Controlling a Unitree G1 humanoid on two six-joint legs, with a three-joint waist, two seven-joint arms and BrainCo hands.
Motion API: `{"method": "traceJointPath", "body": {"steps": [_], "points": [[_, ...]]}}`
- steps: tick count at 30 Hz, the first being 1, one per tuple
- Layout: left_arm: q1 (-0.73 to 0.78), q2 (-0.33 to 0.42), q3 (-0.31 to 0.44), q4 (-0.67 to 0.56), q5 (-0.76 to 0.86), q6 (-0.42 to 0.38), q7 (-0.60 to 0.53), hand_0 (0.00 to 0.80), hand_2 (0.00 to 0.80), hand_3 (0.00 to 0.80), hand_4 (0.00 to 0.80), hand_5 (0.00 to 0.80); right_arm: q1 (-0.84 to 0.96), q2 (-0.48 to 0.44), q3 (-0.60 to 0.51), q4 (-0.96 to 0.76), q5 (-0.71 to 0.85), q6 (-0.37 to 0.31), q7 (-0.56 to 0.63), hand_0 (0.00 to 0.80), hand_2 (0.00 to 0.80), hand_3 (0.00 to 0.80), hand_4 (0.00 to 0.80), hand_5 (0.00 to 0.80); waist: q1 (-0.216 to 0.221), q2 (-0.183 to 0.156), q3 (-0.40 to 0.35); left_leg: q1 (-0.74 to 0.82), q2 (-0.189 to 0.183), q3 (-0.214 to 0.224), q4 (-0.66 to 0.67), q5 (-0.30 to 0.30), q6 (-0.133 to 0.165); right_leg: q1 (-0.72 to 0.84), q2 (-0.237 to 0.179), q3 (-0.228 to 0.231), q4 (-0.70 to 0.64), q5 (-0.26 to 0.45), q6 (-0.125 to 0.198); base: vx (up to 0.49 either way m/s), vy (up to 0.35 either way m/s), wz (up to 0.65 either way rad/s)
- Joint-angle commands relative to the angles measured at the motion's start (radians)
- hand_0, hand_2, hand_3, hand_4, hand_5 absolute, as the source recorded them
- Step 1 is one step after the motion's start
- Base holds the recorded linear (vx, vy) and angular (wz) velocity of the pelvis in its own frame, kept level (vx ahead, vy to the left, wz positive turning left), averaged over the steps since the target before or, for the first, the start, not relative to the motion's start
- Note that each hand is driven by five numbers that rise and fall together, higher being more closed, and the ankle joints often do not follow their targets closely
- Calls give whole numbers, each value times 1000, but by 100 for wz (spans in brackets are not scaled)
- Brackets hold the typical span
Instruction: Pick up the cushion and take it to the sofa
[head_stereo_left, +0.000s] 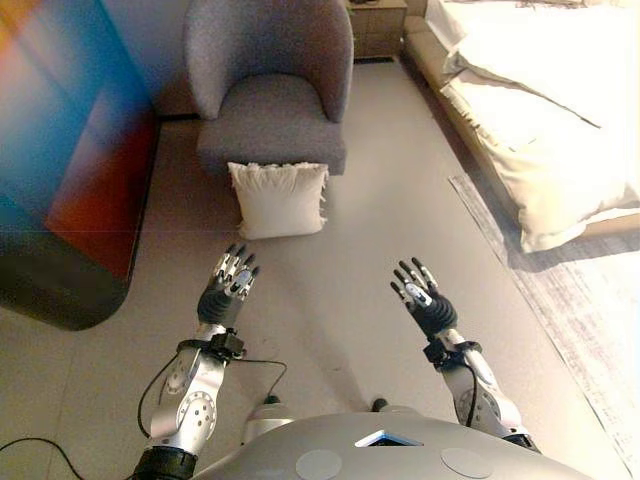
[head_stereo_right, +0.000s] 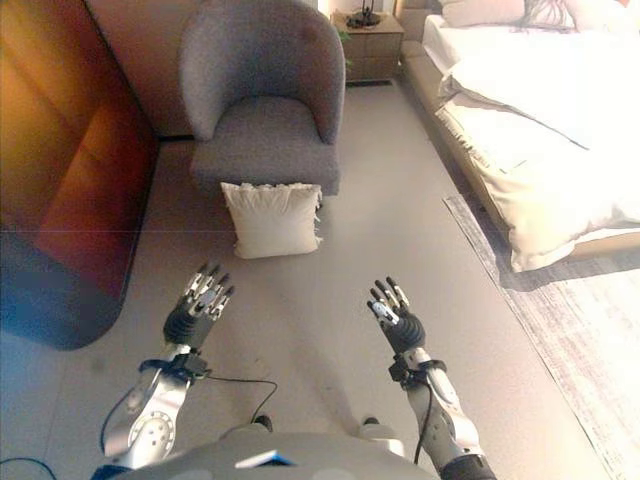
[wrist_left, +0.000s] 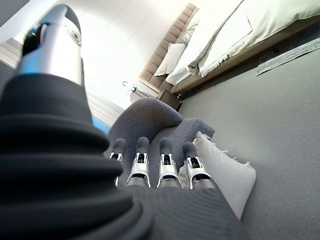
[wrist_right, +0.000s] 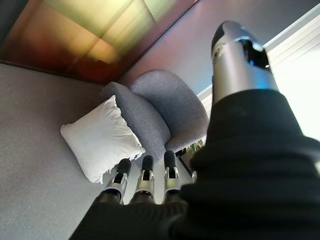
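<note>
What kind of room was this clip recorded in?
Most likely a bedroom, perhaps a hotel room: a made bed with white bedding along one side, a nightstand by its head, and a grey armchair with a white cushion leaning against its front.

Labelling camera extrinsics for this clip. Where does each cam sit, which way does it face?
Left eye view: on the head, looking down at the floor; cushion leaning on the grey sofa, bed, both arms, left hand and right hand open.
Right eye view: same scene from slightly beside it.
Left wrist view: on the left wrist, along its straight fingers toward cushion and sofa.
Right wrist view: on the right wrist, likewise.
All four share cushion and sofa.
</note>
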Motion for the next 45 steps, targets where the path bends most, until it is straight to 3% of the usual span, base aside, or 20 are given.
{"method": "traceJointPath", "body": {"steps": [1, 3, 6, 8, 10, 13, 15, 18, 20, 24, 26, 28, 29, 31, 32, 33, 34, 36, 40, 45], "points": [[-63, 32, 59, -31, -22, -62, -28, 0, 0, 0, 0, 0, -62, 30, -27, -75, 4, -60, 5, 0, 0, 0, 0, 0, 9, -7, 50, -32, -126, -8, 107, -126, 155, -98, -100, -11, 277, 83, 24, -7, 202, 0], [-82, 38, 62, -25, -14, -51, -34, 0, 0, 0, 0, 0, -62, 43, -23, -69, -5, -86, -18, 0, 0, 0, 0, 0, 7, 17, 65, -53, -140, -27, 146, -138, 183, -198, -158, 39, 506, 157, 9, -9, 292, 4], [-96, 42, 65, -20, -11, -23, -27, 0, 0, 0, 0, 0, -22, 47, -24, -79, -6, -111, -48, 0, 0, 0, 0, 0, -21, 44, 85, -55, -158, -86, 178, -161, 195, -315, -136, 157, 703, 235, -3, 35, 225, 61], [-96, 49, 71, -13, -26, -17, -21, 0, 0, 0, 0, 0, 8, 42, -30, -89, -7, -107, -38, 0, 0, 0, 0, 0, -44, 47, 91, -47, -164, -120, 195, -174, 187, -358, -101, 214, 689, 245, -6, 143, 55, 82], [-85, 59, 73, -12, -40, -20, -21, 0, 0, 0, 0, 0, 30, 28, -43, -94, -1, -95, -32, 0, 0, 0, 0, 0, -67, 25, 92, -35, -181, -150, 217, -200, 177, -366, -62, 235, 546, 249, 7, 251, -55, 56], [-74, 68, 59, -21, -50, -30, -11, 0, 0, 0, 0, 0, 18, 7, -54, -73, 22, -89, -26, 0, 0, 0, 0, 0, -87, -19, 98, -11, -211, -190, 239, -249, 173, -349, -31, 212, 276, 233, 37, 303, -101, 55], [-73, 73, 32, -29, -40, -35, -7, 0, 0, 0, 0, 0, -7, -14, -62, -52, 58, -86, -24, 0, 0, 0, 0, 0, -104, -45, 96, 28, -235, -238, 229, -271, 174, -384, 47, 176, 82, 197, 58, 421, -37, 37], [-76, 68, -6, -25, -26, -39, -3, 0, 0, 0, 0, 0, -17, -28, -71, -45, 80, -63, -46, 0, 0, 0, 0, 0, -124, -53, 89, 99, -252, -300, 214, -291, 178, -451, 121, 112, -2, 225, 56, 453, -6, 56], [-64, 60, -10, -28, -34, -28, -9, 0, 0, 0, 0, 0, -1, -22, -76, -44, 73, -48, -44, 0, 0, 0, 0, 0, -130, -56, 81, 138, -259, -317, 213, -317, 183, -480, 137, 60, -1, 236, 47, 518, -47, 70], [-34, 43, -5, -33, -54, -29, -17, 0, 0, 0, 0, 0, 21, -21, -72, -27, 51, -37, -1, 0, 0, 0, 0, 0, -132, -50, 68, 165, -255, -274, 232, -333, 190, -453, 112, -13, 54, 210, 24, 481, -67, 20], [-6, 25, -9, -49, -48, -29, -10, 0, 0, 0, 0, 0, 41, -25, -60, -47, 45, -31, 9, 0, 0, 0, 0, 0, -147, -30, 53, 205, -214, -233, 261, -269, 151, -445, 113, -38, 105, 197, 5, 579, -106, -37], [14, 16, -11, -57, -53, -23, 1, 0, 0, 0, 0, 0, 58, -23, -50, -68, 49, -27, 6, 0, 0, 0, 0, 0, -157, -14, 32, 224, -182, -209, 282, -179, 118, -427, 125, -45, 147, 169, -20, 503, -161, 8], [20, 9, -10, -63, -75, -14, 12, 0, 0, 0, 0, 0, 65, -25, -48, -89, 62, -22, 10, 0, 0, 0, 0, 0, -160, -1, 21, 221, -152, -189, 331, -73, 81, -400, 137, -49, 169, 133, -43, 451, -207, 6], [11, 4, -14, -78, -100, -22, 15, 0, 0, 0, 0, 0, 62, -25, -40, -100, 79, -33, 31, 0, 0, 0, 0, 0, -155, -7, 8, 163, -141, -153, 467, 43, 42, -340, 132, -48, 160, 92, -71, 426, -225, -8], [-3, -4, -13, -87, -107, -29, 8, 0, 0, 0, 0, 0, 55, -30, -39, -92, 72, -51, 31, 0, 0, 0, 0, 0, -139, -19, 7, 69, -128, -116, 636, 89, 23, -286, 121, -45, 146, 63, -91, 345, -192, -9], [-7, -6, -12, -89, -113, -27, 6, 0, 0, 0, 0, 0, 52, -32, -40, -88, 68, -58, 28, 0, 0, 0, 0, 0, -136, -27, 5, 37, -128, -107, 675, 99, 21, -275, 113, -44, 141, 56, -96, 381, -219, -14], [-24, -16, -18, -92, -140, -22, 4, 0, 0, 0, 0, 0, 34, -36, -44, -64, 61, -77, 22, 0, 0, 0, 0, 0, -123, -44, 17, -77, -94, -49, 831, 65, 23, -220, 99, -42, 126, 35, -115, 265, -144, -30], [-40, -26, -25, -90, -159, -26, 8, 0, 0, 0, 0, 0, 3, -44, -41, -45, 72, -100, 35, 0, 0, 0, 0, 0, -106, -53, 37, -178, -51, -8, 859, 25, 44, -176, 93, -28, 127, 4, -126, 265, -76, -29], [-34, -22, -2, -83, -176, -48, -13, 0, 0, 0, 0, 0, -21, -56, -40, -57, 69, -102, 24, 0, 0, 0, 0, 0, -72, -36, 73, -252, -18, -5, 564, 6, 69, -134, 112, 64, 163, -57, -121, 246, 121, -41], [-32, -24, 29, -63, -175, -29, -72, 0, 0, 0, 0, 0, 42, -43, -66, -70, 68, -108, 39, 0, 0, 0, 0, 0, -52, -6, 84, -274, 21, -82, 80, 101, 22, -64, 166, 181, 166, -105, -89, 308, 166, -27]]}}
